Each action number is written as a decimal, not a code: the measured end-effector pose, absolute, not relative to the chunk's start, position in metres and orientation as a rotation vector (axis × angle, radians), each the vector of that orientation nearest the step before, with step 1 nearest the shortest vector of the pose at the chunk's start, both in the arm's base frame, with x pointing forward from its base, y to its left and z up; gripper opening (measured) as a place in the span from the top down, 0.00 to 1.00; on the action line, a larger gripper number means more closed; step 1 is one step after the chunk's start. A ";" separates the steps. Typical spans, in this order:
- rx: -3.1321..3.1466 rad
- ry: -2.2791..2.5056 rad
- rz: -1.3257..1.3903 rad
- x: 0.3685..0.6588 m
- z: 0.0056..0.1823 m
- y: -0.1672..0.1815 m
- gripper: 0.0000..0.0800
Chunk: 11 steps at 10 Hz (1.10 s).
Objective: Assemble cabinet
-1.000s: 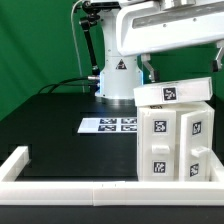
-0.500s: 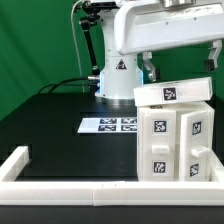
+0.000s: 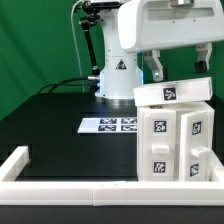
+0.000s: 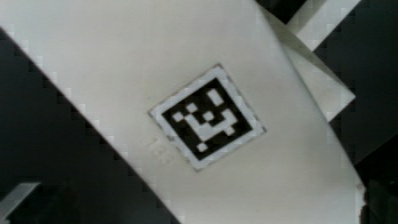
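Robotics lab: green backdrop [image 3: 35, 45], black table [image 3: 50, 120], marker board [image 3: 108, 125], Franka arm [image 3: 117, 72], tag-covered cabinet [image 3: 175, 140].

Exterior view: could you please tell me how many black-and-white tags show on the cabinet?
5. One tag on the top panel of the cabinet; four on its front: two upper, two lower. Other faces may hide more.
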<state>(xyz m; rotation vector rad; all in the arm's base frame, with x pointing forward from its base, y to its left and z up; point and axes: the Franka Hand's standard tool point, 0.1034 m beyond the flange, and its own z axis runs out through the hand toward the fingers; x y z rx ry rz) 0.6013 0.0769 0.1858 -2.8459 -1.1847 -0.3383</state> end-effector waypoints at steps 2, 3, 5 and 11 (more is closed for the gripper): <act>-2.735 -1.480 -0.325 0.600 0.182 0.074 0.00; -2.687 -1.579 -0.320 0.601 0.180 0.069 0.00; -2.626 -1.715 -0.309 0.600 0.177 0.065 0.00; -2.655 -1.675 -0.298 0.594 0.160 0.064 0.00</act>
